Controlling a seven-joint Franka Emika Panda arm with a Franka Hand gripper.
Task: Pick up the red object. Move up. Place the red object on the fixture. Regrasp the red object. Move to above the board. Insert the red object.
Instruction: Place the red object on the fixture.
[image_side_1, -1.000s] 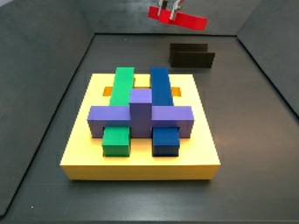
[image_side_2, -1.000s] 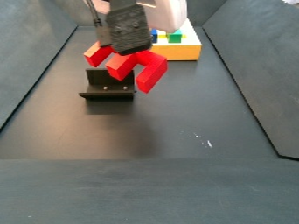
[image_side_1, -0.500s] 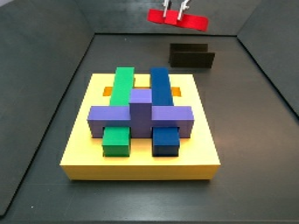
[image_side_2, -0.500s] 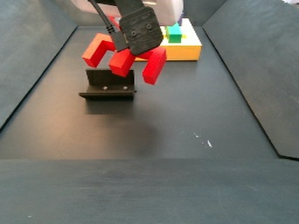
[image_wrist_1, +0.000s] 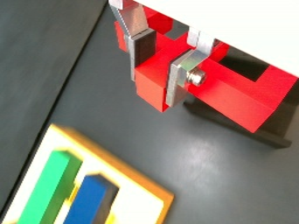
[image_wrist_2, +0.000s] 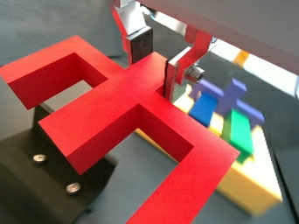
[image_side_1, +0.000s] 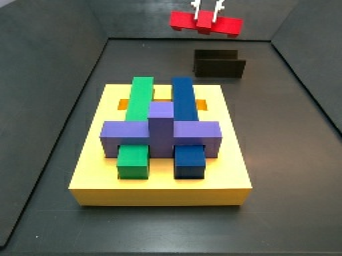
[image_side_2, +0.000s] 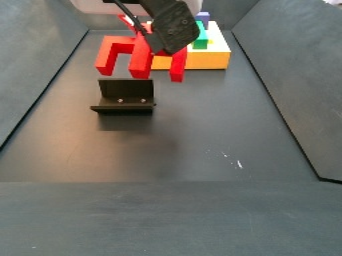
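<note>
"Where is the red object?"

"Up in the air above the fixture, not touching it. The gripper squeezes it tight between its silver fingers."

"And the board?"

"It lies on the floor away from the fixture, with green, blue and purple blocks on it."

The claw, clamped on the red object, hangs in open air above the fixture, with clear room between them. Beyond the fixture the board carries raised green, blue and purple blocks; bare floor lies nearer the fixture.
</note>
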